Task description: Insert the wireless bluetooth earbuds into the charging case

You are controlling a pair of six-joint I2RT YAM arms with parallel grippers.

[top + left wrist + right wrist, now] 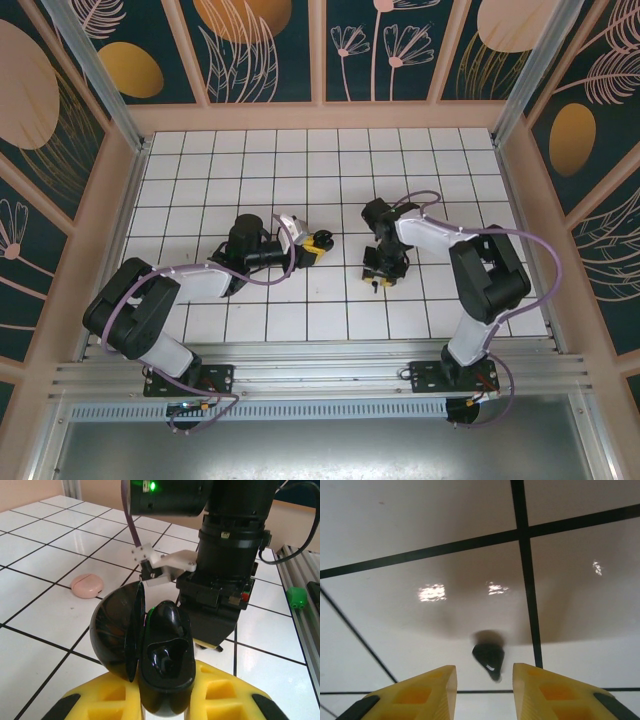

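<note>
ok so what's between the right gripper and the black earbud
Nothing. In the right wrist view the black earbud lies on bare tile, in line with the gap of the open right gripper, untouched.

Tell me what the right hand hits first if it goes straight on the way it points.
Most likely the small black earbud, lying just ahead between the yellow fingers of the right hand; behind it, the white tiled tabletop. Depth is unclear.

The left fingers are clamped, arm stretched low; the right fingers point down, slightly parted.
</note>
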